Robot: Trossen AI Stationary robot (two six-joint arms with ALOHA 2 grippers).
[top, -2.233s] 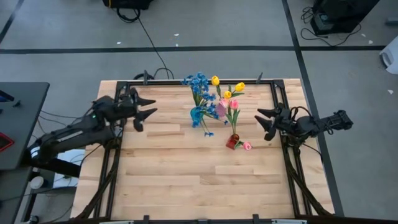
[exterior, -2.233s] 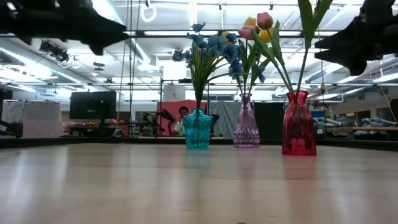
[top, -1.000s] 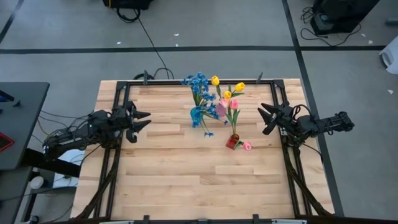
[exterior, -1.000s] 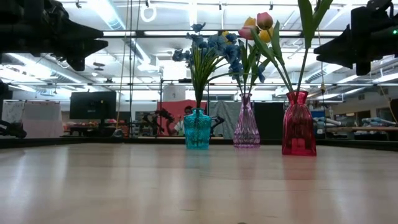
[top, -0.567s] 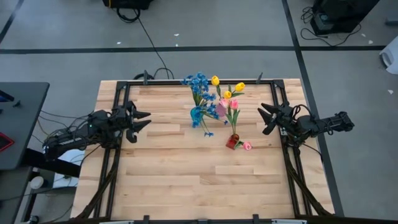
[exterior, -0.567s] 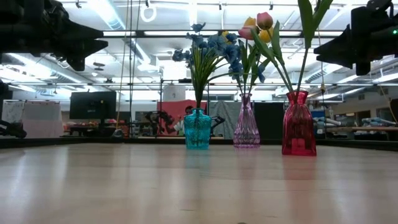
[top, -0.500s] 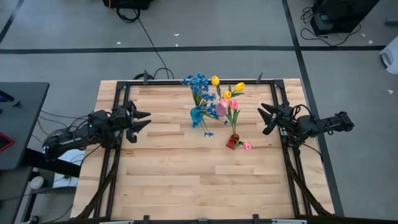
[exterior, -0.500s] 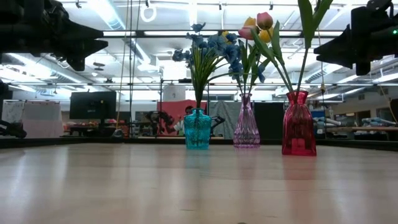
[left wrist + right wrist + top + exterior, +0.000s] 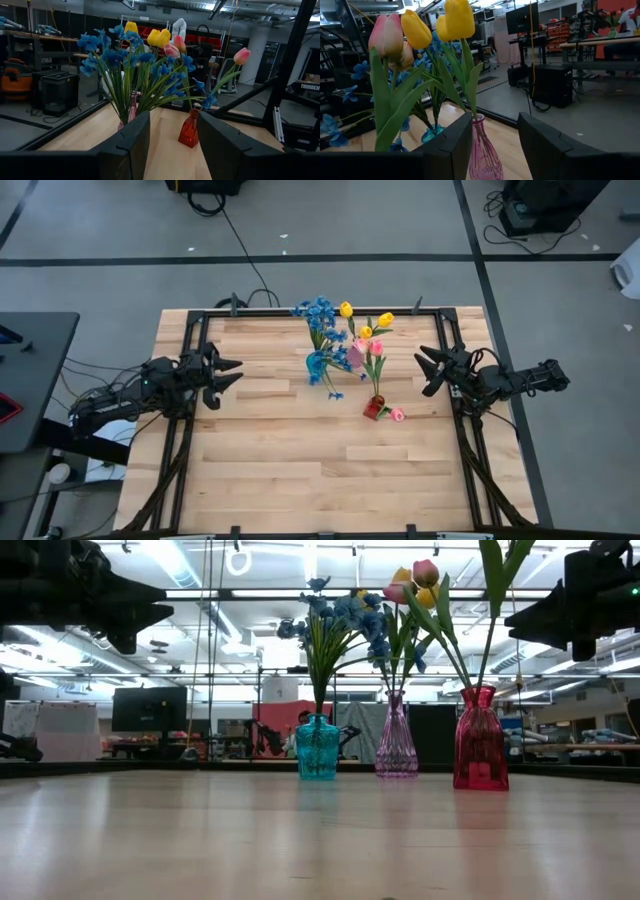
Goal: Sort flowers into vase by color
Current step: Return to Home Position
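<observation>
Three vases stand in a row toward the far side of the table (image 9: pixel 280 470), each holding flowers of a single colour. The blue blossoms (image 9: pixel 345 615) sit in the blue vase (image 9: pixel 318 747), the yellow tulips (image 9: pixel 460 17) in the pink-tinted vase (image 9: pixel 396 745), and the pink tulips (image 9: pixel 375 348) in the red vase (image 9: pixel 480 740). One pink head leans well out over the red vase's rim. We see no stem lying loose on the table.

The left end effector (image 9: pixel 236 370) hangs above the table's left edge and the right end effector (image 9: pixel 425 373) above its right edge. Both point inward, well apart from the vases. Each wrist view shows its own two fingers spread apart with nothing between them.

We judge the flowers light and top-heavy, on thin stems that would bend under a sideways push. The soft heads would crush or slip, so we would take hold on the bare stem below the leaves. The vases look glassy, narrow-necked and easy to tip, so we would lift any stem straight up.
</observation>
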